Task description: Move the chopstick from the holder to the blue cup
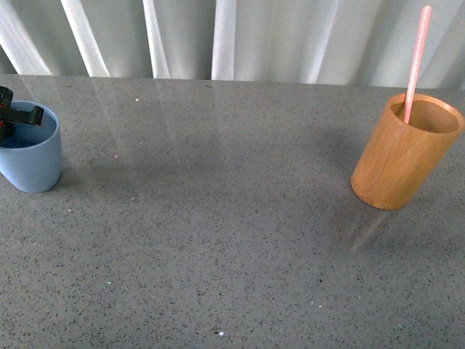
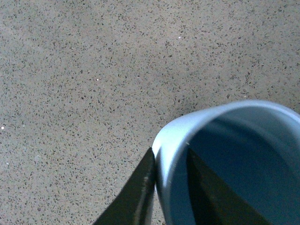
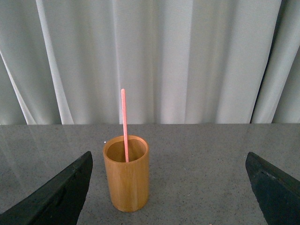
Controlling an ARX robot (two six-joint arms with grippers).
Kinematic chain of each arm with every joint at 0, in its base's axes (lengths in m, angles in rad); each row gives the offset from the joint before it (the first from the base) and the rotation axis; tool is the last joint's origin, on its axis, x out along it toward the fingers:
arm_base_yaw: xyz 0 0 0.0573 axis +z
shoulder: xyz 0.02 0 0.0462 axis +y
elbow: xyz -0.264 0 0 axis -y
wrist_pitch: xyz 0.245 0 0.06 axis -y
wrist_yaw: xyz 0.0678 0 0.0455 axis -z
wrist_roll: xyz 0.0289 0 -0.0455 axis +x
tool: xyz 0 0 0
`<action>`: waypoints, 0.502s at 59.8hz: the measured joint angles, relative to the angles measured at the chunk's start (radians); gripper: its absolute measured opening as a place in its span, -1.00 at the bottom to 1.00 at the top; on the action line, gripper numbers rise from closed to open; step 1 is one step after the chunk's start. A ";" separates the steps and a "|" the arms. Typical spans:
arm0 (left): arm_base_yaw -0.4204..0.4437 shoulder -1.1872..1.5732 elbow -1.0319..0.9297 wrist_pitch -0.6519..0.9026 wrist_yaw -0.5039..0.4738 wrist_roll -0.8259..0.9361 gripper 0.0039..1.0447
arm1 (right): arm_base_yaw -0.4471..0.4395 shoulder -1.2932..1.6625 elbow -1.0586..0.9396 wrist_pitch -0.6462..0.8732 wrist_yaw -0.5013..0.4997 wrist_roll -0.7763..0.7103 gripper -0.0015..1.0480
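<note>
The pale pink chopstick (image 1: pixel 416 62) stands in the orange-brown wooden holder (image 1: pixel 404 153) at the table's right side. The light blue cup (image 1: pixel 30 154) stands at the far left edge of the front view. My left gripper (image 1: pixel 16 116) is shut on the blue cup's rim, one finger outside the wall and one inside, as the left wrist view shows at the cup (image 2: pixel 234 159) with the gripper (image 2: pixel 168 187). My right gripper (image 3: pixel 171 187) is open and wide, some way short of the holder (image 3: pixel 126 172) and chopstick (image 3: pixel 124 124), with nothing between its fingers.
A grey speckled tabletop (image 1: pixel 218 218) spreads between cup and holder. White curtains (image 1: pixel 218 36) hang behind the table's far edge.
</note>
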 joint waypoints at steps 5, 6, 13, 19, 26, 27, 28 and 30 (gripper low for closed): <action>0.000 0.000 0.000 0.003 0.000 0.005 -0.87 | 0.000 0.000 0.000 0.000 0.000 0.000 0.81; 0.000 0.000 0.000 0.003 0.000 0.005 -0.90 | 0.000 0.000 0.000 0.000 0.000 0.000 0.81; 0.000 0.000 0.000 0.003 0.006 0.012 -0.94 | 0.000 0.000 0.000 0.000 0.000 0.000 0.81; -0.001 -0.001 0.000 -0.003 0.021 0.016 -0.94 | 0.000 0.000 0.000 0.000 0.000 0.000 0.81; -0.002 -0.011 0.001 -0.030 0.052 0.030 -0.94 | 0.000 0.000 0.000 0.000 0.000 0.000 0.81; -0.003 -0.013 0.001 -0.032 0.054 0.031 -0.94 | 0.000 0.000 0.000 0.000 0.000 0.000 0.81; -0.003 -0.017 0.001 -0.043 0.064 0.039 -0.94 | 0.000 0.000 0.000 0.000 0.000 0.000 0.81; -0.003 -0.023 0.002 -0.054 0.073 0.045 -0.94 | 0.000 0.000 0.000 0.000 0.000 0.000 0.81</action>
